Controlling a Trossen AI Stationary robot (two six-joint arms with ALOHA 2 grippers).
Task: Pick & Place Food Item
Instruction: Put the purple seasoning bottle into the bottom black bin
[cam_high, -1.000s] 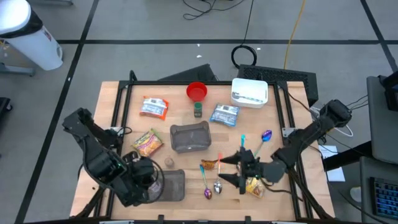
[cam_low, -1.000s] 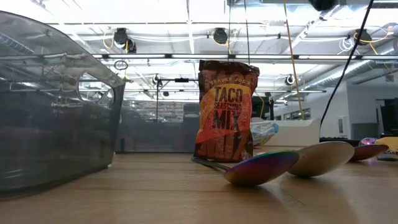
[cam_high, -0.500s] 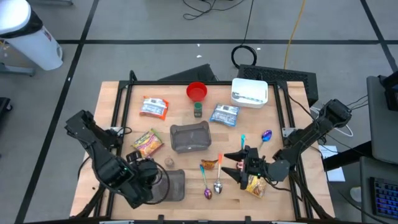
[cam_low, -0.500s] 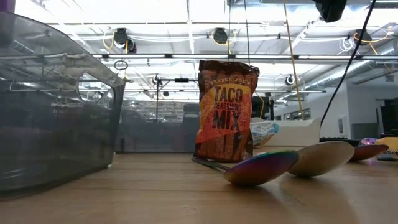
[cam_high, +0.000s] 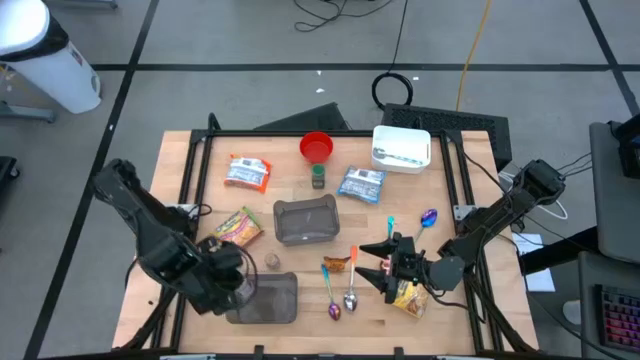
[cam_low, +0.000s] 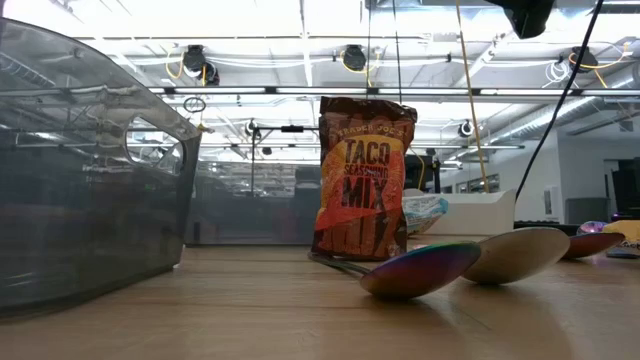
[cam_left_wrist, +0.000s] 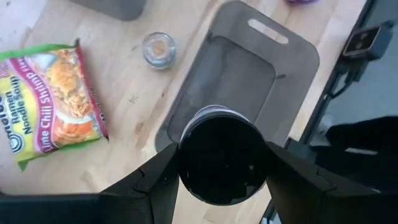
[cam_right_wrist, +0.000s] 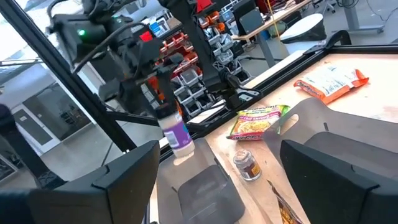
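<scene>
Now the left gripper (cam_high: 236, 283) has moved a little down in the lower left of the high view, its fingers closed around a purple-labelled bottle (cam_right_wrist: 176, 135) above the grey tray (cam_high: 272, 302). Right gripper (cam_high: 383, 268) stays wide open, holding nothing, above the spoons (cam_high: 341, 300).

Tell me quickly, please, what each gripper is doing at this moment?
Left gripper: closed on a dark-capped bottle, held above the grey tray.
Right gripper: open, holding nothing, hovering by the spoons.
</scene>
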